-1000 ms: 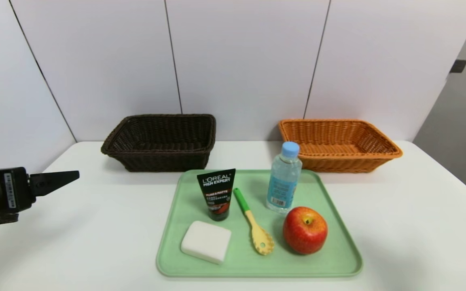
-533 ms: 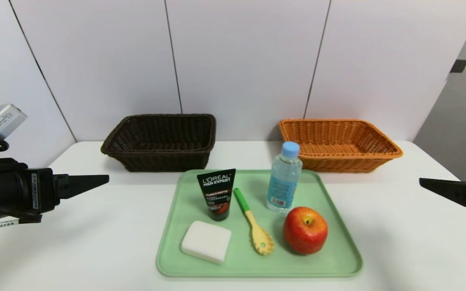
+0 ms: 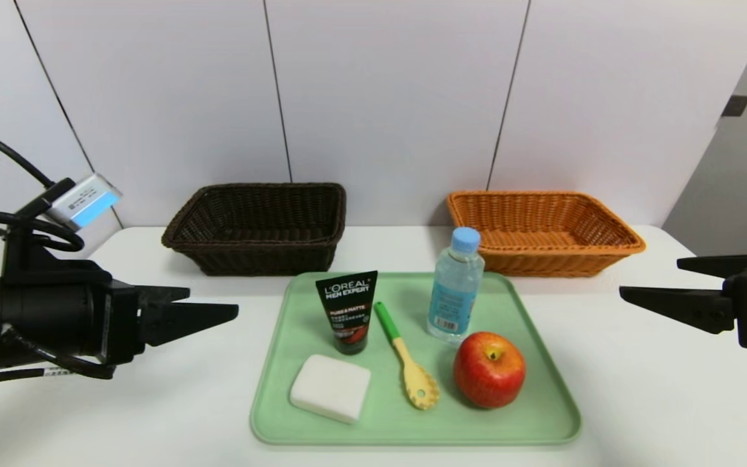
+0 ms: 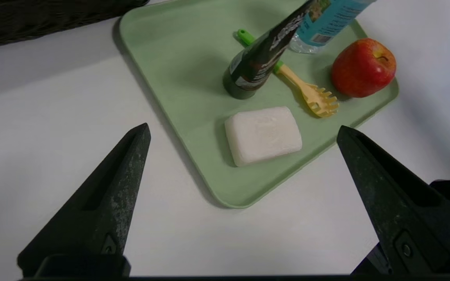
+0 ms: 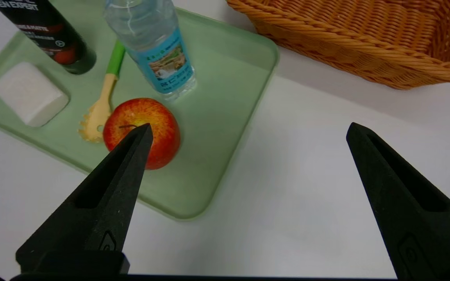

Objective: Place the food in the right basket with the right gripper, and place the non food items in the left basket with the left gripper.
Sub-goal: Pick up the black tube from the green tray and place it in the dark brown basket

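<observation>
— First entry, the food?
— One red-yellow apple [image 3: 489, 370], on the green tray [image 3: 412, 436], front right. One clear bottle [image 3: 456, 288], blue cap, upright behind it.
— Non-food?
— One black L'Oréal tube [image 3: 349, 312], standing. One white soap bar [image 3: 331, 388], in front of the tube. One yellow slotted spoon [image 3: 412, 363], green handle, lying between soap and apple.
— Containers?
— One dark brown basket [image 3: 263, 256], behind the tray to the left; one orange basket [image 3: 542, 264], behind it to the right. All on a white counter [image 3: 172, 415].
— Pincers?
— Two, black. Left pincer [image 4: 243, 127], left of the tray: spread wide, nothing held. Right pincer [image 5: 249, 125], right of the tray: likewise wide, holding nothing.
</observation>
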Motion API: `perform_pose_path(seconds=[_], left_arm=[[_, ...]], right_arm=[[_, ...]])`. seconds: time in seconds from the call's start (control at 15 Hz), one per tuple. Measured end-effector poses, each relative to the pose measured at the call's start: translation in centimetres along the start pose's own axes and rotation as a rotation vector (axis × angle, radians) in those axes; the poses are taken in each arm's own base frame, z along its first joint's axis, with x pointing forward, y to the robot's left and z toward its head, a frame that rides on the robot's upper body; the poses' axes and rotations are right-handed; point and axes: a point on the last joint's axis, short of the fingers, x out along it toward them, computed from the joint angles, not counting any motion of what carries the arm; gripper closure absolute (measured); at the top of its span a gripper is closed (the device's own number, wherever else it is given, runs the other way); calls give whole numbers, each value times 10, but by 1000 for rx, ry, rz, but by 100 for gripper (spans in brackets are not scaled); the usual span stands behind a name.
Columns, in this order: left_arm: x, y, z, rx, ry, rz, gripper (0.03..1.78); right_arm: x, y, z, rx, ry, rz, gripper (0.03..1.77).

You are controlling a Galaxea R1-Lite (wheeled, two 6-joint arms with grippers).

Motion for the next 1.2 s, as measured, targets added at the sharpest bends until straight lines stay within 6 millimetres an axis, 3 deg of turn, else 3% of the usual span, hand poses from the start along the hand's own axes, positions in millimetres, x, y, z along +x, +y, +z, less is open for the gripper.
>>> perform_pose_path(seconds=[0.4,1.2], left_arm=[[46,-12,3,104,3,-134,12],[117,7,-35,203,109,-201,12]], right_arm=[[1,4,2,-10,-7,26,9],[4,4,3,10,-4,28,9]])
